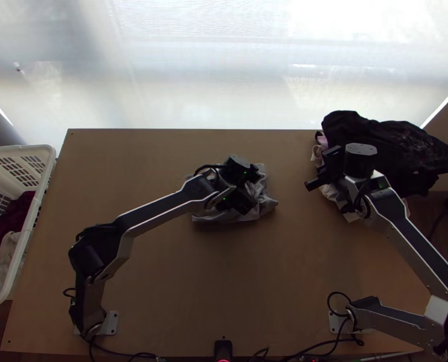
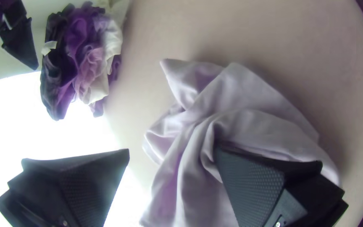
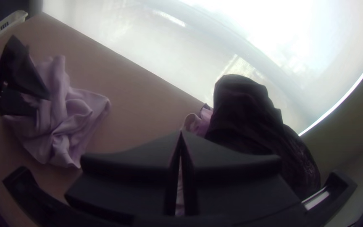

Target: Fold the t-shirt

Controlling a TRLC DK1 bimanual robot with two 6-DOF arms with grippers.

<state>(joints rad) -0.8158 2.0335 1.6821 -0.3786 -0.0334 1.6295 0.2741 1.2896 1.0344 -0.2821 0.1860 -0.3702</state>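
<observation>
left pincer (image 1: 250, 188): near the middle of the top view, right over the t-shirt (image 1: 264, 206). jaws stand wide apart; in the left wrist view one finger (image 2: 253, 185) lies against the cloth, at lower right. t-shirt: light grey, bunched in loose folds on the desk (image 1: 163, 271), just above centre of the top view. right pincer (image 1: 310, 184): closed, tips together, right of centre, beside the clothes pile. pile (image 1: 393, 145): upper right, black garment on top, paler cloth beneath. white basket (image 1: 37, 204): left edge, dark red cloth (image 1: 9, 223) inside.
</observation>
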